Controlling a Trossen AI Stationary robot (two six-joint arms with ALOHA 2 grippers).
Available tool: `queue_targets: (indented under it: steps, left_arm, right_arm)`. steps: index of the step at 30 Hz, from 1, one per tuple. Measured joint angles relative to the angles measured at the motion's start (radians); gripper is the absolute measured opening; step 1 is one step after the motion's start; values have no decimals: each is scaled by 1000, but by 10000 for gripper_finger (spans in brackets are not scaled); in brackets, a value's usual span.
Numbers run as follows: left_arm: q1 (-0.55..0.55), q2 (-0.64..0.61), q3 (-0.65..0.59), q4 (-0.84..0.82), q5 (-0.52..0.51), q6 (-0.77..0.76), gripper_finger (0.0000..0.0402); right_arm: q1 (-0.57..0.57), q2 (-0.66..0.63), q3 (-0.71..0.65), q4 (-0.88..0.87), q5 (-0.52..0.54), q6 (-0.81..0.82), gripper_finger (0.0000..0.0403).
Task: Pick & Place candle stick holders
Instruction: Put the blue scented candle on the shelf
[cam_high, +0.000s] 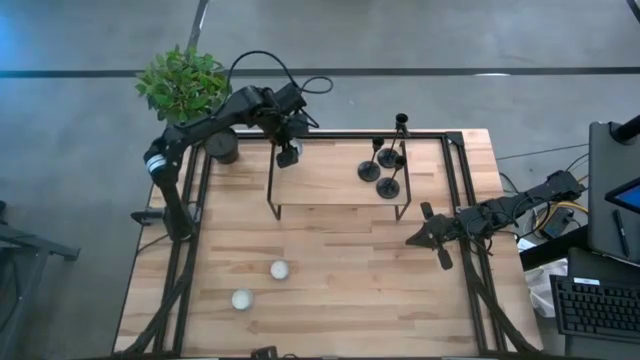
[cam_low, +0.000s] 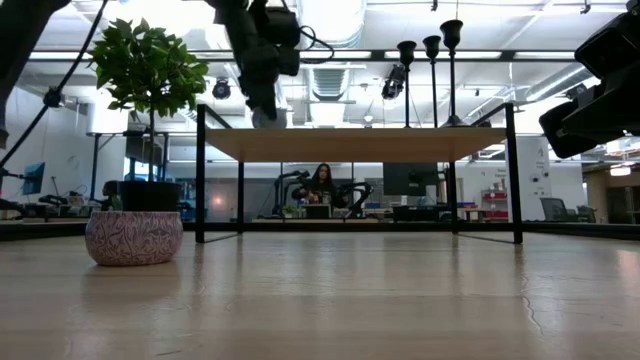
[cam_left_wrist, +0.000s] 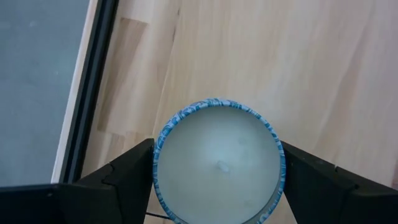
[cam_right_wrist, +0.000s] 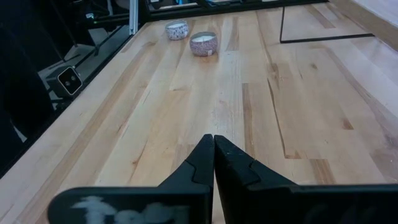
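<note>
I am the robot at a wooden counter (cam_high: 330, 250), described from left to right. At the far left corner a green plant (cam_high: 182, 82) stands in its dark pot. Just beside it, my left hand (cam_left_wrist: 217, 171) hangs over the left end of a small raised shelf (cam_high: 335, 172) with thin black legs. It is grasping a candle jar (cam_left_wrist: 219, 160), round, with a blue patterned rim and pale wax; my fingers (cam_left_wrist: 127, 168) press the jar from both sides, above the shelf's wooden top. Nearer the front of the counter, two more candle jars (cam_high: 280, 269) sit apart from each other. On the right end of the shelf stand the candle stick holders (cam_high: 385, 165), three slim black stems on round bases, close together and upright. My right hand (cam_right_wrist: 213, 144) is clenched on nothing and rests low over the counter near its right edge, well apart from the holders. I judge the step in hand to be setting this jar down, though the task names the holders. To do it well, I should lower the jar level, keep clear of the shelf's edge, and loosen my fingers only once its base rests flat.
</note>
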Motion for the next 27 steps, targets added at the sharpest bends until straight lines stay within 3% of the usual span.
queue_targets:
  steps: [16, 27]
  left_arm:
    - [18, 49, -2, 31, 30, 14, 287]
    - [19, 47, -80, 109, 81, 5, 287]
  right_arm:
    - [0, 0, 0, 0, 0, 0, 8]
    - [0, 0, 0, 0, 0, 0, 8]
